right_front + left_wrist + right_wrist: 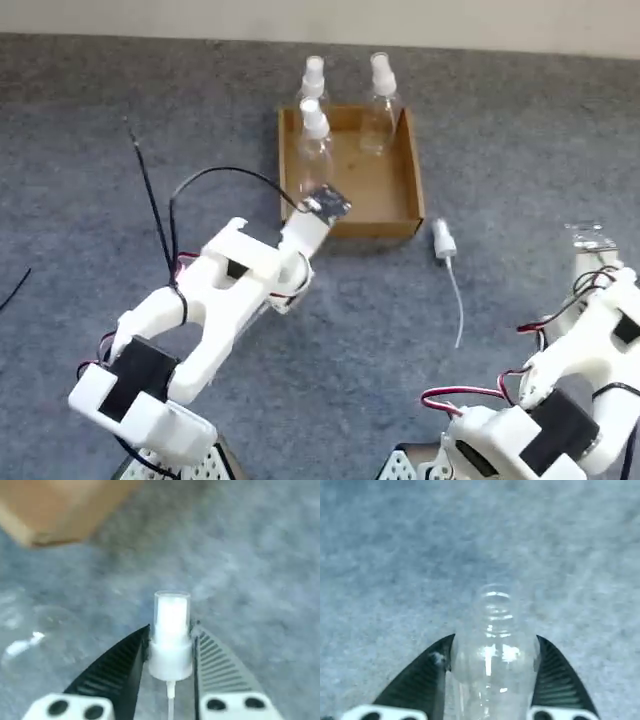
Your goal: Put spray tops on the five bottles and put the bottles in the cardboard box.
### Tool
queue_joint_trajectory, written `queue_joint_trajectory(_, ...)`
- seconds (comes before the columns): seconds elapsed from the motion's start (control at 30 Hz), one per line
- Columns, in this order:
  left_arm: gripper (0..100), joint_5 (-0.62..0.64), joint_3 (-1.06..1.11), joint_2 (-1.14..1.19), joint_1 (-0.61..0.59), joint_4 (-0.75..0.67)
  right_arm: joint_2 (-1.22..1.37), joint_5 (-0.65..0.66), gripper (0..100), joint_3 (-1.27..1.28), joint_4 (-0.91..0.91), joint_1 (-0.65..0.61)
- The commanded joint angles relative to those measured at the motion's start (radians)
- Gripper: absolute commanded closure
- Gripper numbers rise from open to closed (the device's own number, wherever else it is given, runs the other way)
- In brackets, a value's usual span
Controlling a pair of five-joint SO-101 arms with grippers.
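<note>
My left gripper (170, 630) is shut on a white spray top (170, 650) with a clear cap, its thin tube running back between the fingers. In the high view that gripper (325, 205) sits at the front left corner of the cardboard box (400, 205). My right gripper (495, 642) is shut on a clear bottle (494, 655) with a bare open neck, held at the table's right side (590, 238). Three capped bottles stand at the box: one by its left wall (314, 150), one at the back right (381, 105), one at the back left (314, 78).
A loose spray top (443, 240) lies on the grey carpet just right of the box, its long tube (458, 305) trailing toward the front. A black cable (150, 195) crosses the carpet on the left. The box corner (55, 510) shows blurred in the left wrist view.
</note>
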Motion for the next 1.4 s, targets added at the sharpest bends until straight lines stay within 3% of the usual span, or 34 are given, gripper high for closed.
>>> queue_joint_trajectory(0.0,97,-0.002,-0.028,-0.054,0.059,0.097,0.054,-0.044,86.2,-0.108,-0.01,0.012)
queue_joint_trajectory(0.23,97,-0.002,0.079,-0.196,0.051,0.071,0.302,-0.137,86.7,-0.295,-0.008,0.001)
queue_joint_trajectory(0.37,97,0.005,0.082,-0.289,0.051,0.072,0.289,-0.153,86.8,-0.335,-0.002,-0.036)
queue_joint_trajectory(0.47,97,0.006,0.07,-0.357,0.05,0.078,0.202,-0.249,89.7,-0.332,-0.002,-0.108)
queue_joint_trajectory(0.67,97,0.008,-0.093,-0.481,-0.045,0.232,-0.094,-0.431,91.4,-0.282,0.022,-0.383)
queue_joint_trajectory(0.9,97,0.008,-0.361,-0.627,-0.206,0.362,-0.409,-0.64,91.5,-0.203,0.015,-0.837)
queue_joint_trajectory(1.03,97,0.009,-0.521,-0.69,-0.254,0.4,-0.513,-0.732,93.7,-0.122,-0.101,-1.044)
queue_joint_trajectory(1.2,96,0.11,-0.707,-0.691,-0.249,0.437,-0.621,-0.784,96.7,0.111,-0.321,-1.196)
queue_joint_trajectory(1.37,96,0.133,-0.746,-0.667,-0.248,0.431,-0.782,-0.801,96.7,0.375,-0.541,-1.225)
